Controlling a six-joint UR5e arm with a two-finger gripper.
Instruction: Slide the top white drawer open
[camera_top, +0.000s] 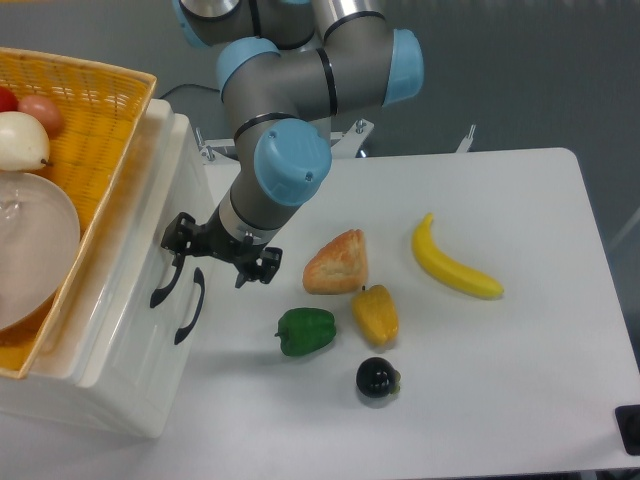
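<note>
Honestly, a good part of the white chest is running off the left edge, so only part of it is showing. Sitting on top of it is the yellow wicker basket (95, 130), itself cut off at the left, and it is holding a pale bowl (30, 250) and some pale and red fruit that I cannot identify for sure. The top white drawer (135, 245) is facing right toward the table (520, 380), its curved black handle (165, 287) standing just left of the lower drawer's handle (190, 305).

The gripper (218, 258) is hanging right at that upper handle, its two black fingers spread well apart. One finger (178, 240) is sitting at the top end of the upper handle, seemingly touching it, while the other is standing out over the table to the right. Nothing is being clamped between them. Whether the drawer is sitting flush or pulled out a little is hard to judge from this angle.

Over on the table, apart from the chest, a bread roll (337, 262), a yellow pepper (375, 315), a green pepper (305, 331), a dark round eggplant (378, 378) and a banana (452, 262) are lying.
</note>
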